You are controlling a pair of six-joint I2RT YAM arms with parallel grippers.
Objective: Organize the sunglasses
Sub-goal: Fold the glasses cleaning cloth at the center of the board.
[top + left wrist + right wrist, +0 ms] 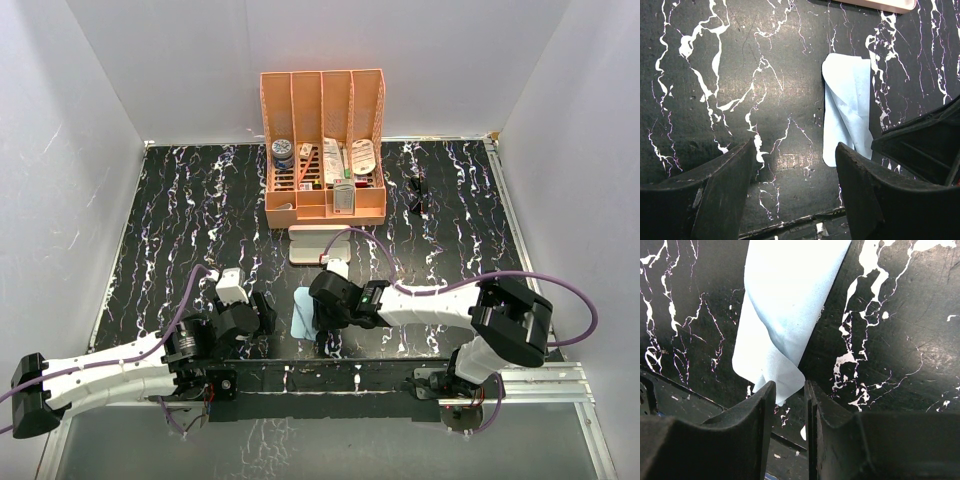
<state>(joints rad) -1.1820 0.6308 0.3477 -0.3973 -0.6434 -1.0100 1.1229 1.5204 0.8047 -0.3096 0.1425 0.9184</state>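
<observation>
The sunglasses (418,195) are small, black and dark-lensed. They lie at the back right of the table, just right of the orange organizer, far from both grippers and in neither wrist view. My right gripper (322,335) sits low over the near end of the light blue cloth (303,312). In the right wrist view its jaws (789,385) stand a narrow gap apart, with the cloth's curled corner (790,295) lying between the tips, not pinched. My left gripper (265,318) is open wide and empty just left of the cloth (847,100).
The pink glasses case (320,243) lies open in front of the orange organizer (323,100), which holds several small items; the case's edge also shows in the left wrist view (885,4). The table's front edge and metal rail run just below both grippers.
</observation>
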